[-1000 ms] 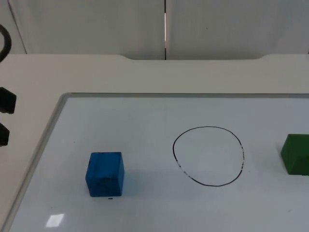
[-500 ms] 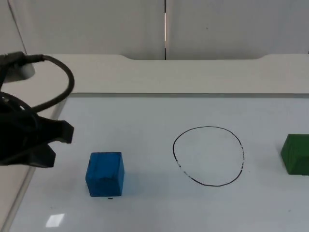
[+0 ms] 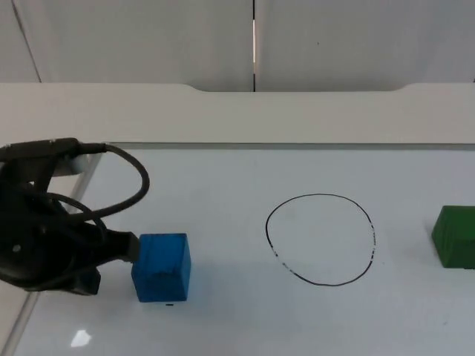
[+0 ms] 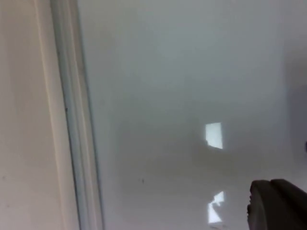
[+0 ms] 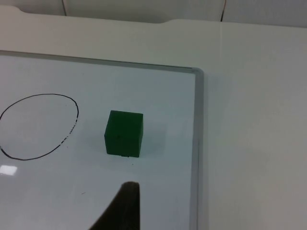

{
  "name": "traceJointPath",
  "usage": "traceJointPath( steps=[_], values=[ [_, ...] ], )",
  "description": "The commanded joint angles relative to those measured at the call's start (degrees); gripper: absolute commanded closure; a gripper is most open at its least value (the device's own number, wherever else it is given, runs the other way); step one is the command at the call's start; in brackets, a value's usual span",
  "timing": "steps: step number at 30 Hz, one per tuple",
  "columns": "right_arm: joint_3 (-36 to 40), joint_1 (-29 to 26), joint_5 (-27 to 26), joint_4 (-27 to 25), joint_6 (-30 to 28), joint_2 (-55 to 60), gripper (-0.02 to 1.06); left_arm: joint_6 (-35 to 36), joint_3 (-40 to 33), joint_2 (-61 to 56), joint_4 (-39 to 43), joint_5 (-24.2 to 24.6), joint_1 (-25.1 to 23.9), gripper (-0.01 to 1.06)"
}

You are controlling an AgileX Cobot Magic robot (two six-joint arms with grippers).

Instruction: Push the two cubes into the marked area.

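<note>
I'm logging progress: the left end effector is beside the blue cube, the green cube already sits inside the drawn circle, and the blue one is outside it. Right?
Not quite. The green cube is also outside the drawn circle, off to its right, as the top view and right wrist view show. The rest holds: the left end effector is beside the blue cube, which is outside the circle.

Left gripper [image 3: 111, 259] against blue cube's [image 3: 162, 267] left face, bare table [image 3: 223, 222] between cube and drawn circle [image 3: 320, 239], green cube [image 3: 454, 236] beyond circle's right side
</note>
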State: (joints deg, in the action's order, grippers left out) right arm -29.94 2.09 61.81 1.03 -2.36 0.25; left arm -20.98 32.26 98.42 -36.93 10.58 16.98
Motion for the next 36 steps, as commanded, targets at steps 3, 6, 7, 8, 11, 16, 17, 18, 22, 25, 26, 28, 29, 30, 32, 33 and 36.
traceJointPath(
  steps=[3, 6, 7, 8, 11, 16, 17, 18, 22, 25, 26, 28, 29, 30, 32, 33, 36],
  values=[
    [0.43, -0.28, -0.06, 0.15, 0.26, -0.25, -0.01, 0.45, 0.52, 2.83, -2.67, -2.61, 0.30, 1.05],
    [0.43, -0.28, -0.06, 0.15, 0.26, -0.25, -0.01, 0.45, 1.36, 3.88, -2.79, -2.51, 0.30, 1.05],
    [0.43, -0.28, -0.06, 0.16, 0.37, -0.25, -0.01, 0.45, 2.05, 4.37, -3.02, -2.51, 0.30, 1.05],
    [0.43, -0.28, -0.06, 0.16, 0.37, -0.25, -0.01, 0.45, 2.54, 4.74, -3.02, -2.51, 0.30, 1.05],
    [0.43, -0.28, -0.06, 0.16, 0.37, -0.25, -0.01, 0.45, 3.66, 5.44, -3.02, -2.35, 0.30, 1.05],
    [0.43, -0.28, -0.06, 0.16, 0.37, -0.25, -0.01, 0.45, 4.60, 5.81, -4.30, -1.98, 0.68, 1.05],
    [0.43, -0.28, -0.06, 0.16, 0.37, -0.25, -0.01, 0.45, 4.68, 5.81, -4.45, -2.41, 1.32, 1.05],
    [0.43, -0.28, -0.06, 0.16, 0.37, -0.25, -0.01, 0.45, 4.68, 6.00, -4.45, -2.69, 2.04, 1.05],
    [0.43, -0.28, -0.06, 0.16, 0.37, -0.25, -0.01, 0.45, 4.68, 6.96, -5.25, -2.90, 3.86, 1.05],
    [0.43, -0.28, -0.06, 0.16, 0.37, -0.25, -0.01, 0.45, 4.68, 7.58, -6.28, -3.46, 5.03, 1.05],
    [0.43, -0.28, -0.06, 0.16, 0.37, -0.25, -0.01, 0.45, 4.68, 7.82, -6.59, -3.62, 5.35, 1.05],
    [0.43, -0.28, -0.06, 0.16, 0.37, -0.25, -0.01, 0.45, 4.68, 8.15, -7.43, -4.00, 6.67, 1.05],
    [0.43, -0.28, -0.06, 0.16, 0.37, -0.25, -0.01, 0.45, 4.68, 8.15, -7.43, -4.00, 6.67, 1.05],
    [0.43, -0.28, -0.06, 0.16, 0.37, -0.25, -0.01, 0.45, 4.68, 8.29, -7.76, -4.61, 7.71, 1.05],
    [0.43, -0.28, -0.06, 0.16, 0.37, -0.25, -0.01, 0.45, 4.68, 8.33, -8.56, -5.52, 8.81, 1.05],
    [0.43, -0.28, -0.06, 0.16, 0.37, -0.25, -0.01, 0.45, 4.68, 8.33, -8.95, -5.65, 9.43, 1.05],
    [0.43, -0.28, -0.06, 0.16, 0.37, -0.25, -0.01, 0.45, 4.68, 8.33, -8.95, -5.69, 10.42, 1.05]
  ],
)
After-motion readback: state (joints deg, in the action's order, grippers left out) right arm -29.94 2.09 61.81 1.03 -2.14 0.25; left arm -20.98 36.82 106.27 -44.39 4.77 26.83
